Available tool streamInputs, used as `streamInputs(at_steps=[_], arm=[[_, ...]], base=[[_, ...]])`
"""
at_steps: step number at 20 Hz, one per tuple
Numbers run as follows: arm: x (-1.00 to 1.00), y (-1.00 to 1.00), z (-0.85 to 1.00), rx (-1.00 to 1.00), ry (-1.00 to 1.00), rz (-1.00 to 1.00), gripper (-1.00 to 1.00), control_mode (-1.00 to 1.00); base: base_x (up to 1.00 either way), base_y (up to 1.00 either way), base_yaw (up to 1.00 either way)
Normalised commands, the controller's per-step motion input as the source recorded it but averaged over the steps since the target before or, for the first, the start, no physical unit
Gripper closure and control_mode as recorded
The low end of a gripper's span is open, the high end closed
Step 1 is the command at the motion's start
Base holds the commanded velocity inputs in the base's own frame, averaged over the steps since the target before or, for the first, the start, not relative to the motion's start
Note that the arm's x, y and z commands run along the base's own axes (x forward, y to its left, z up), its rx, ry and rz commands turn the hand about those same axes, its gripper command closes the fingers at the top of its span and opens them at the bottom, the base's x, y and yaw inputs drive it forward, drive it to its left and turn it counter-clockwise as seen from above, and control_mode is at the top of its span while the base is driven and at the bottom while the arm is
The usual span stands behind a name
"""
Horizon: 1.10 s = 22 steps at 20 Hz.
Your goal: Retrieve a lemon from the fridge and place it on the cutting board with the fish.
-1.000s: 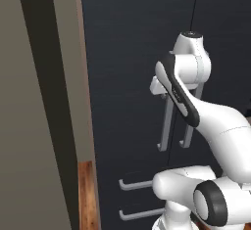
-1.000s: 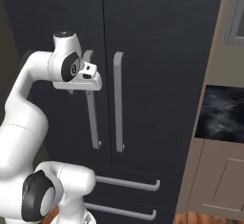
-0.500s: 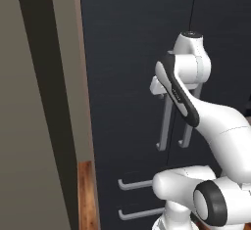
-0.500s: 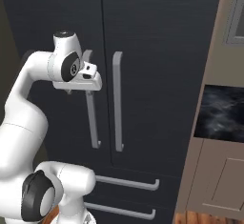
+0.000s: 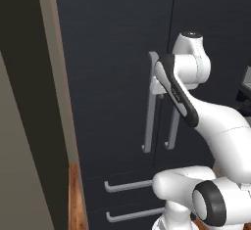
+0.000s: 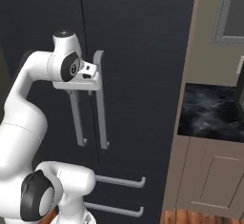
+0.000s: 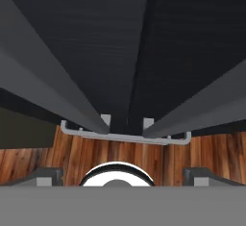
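Base moved since earlier | arm raised at fridge [image 6: 138,51] handles [image 6: 100,104] | gripper [image 6: 90,70] jaws spread, empty

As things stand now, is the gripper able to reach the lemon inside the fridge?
Probably not yet. Both doors of the fridge look shut, so no lemon is exposed. The gripper sits open between the two door handles, not lined up with either.
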Motion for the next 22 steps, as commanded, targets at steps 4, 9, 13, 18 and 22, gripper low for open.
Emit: streamInputs(at_steps=[4,9,13,18,22], arm=[[0.00,0.00,0.00,0.00,0.00,0.00,-1.00,1.00],[0.00,0.00,0.00,0.00,0.00,0.00,-1.00,1.00],[0.00,0.00,0.00,0.00,0.00,0.00,-1.00,1.00],[0.00,0.00,0.00,0.00,0.00,0.00,-1.00,1.00],[0.00,0.00,0.00,0.00,0.00,0.00,-1.00,1.00]], base=[[-0.03,-0.09,0.00],[-0.09,0.05,-0.01],[-0.44,0.00,-0.07],[-0.54,0.00,-0.11],[-0.06,0.00,-0.02]])
